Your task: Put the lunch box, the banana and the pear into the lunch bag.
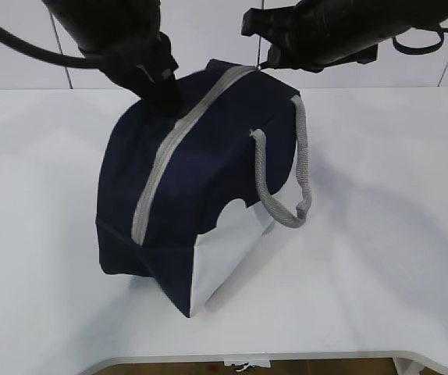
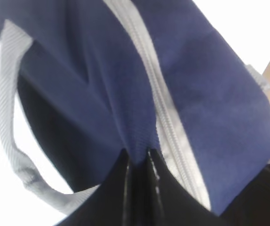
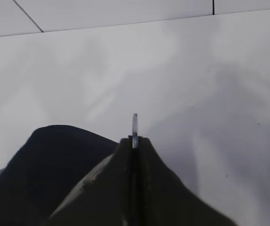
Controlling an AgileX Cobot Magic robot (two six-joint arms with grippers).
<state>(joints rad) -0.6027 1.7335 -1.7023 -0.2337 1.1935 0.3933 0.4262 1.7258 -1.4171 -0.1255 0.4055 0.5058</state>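
1. Exterior view shows you the lunch bag (image 1: 185,195) zipped, standing mid-table (image 1: 380,258).
2. Your left gripper (image 2: 138,153) pinches navy fabric beside the zipper (image 2: 165,117).
3. Farther back, your right gripper (image 3: 135,139) clamps the ring pull (image 3: 135,125) at the bag's far end.

Lunch bag (image 1: 208,168): navy blue, white lower panel
Zipper (image 1: 165,160): grey
Handles (image 1: 302,168): grey webbing
Table (image 1: 396,234): white
Grippers: black
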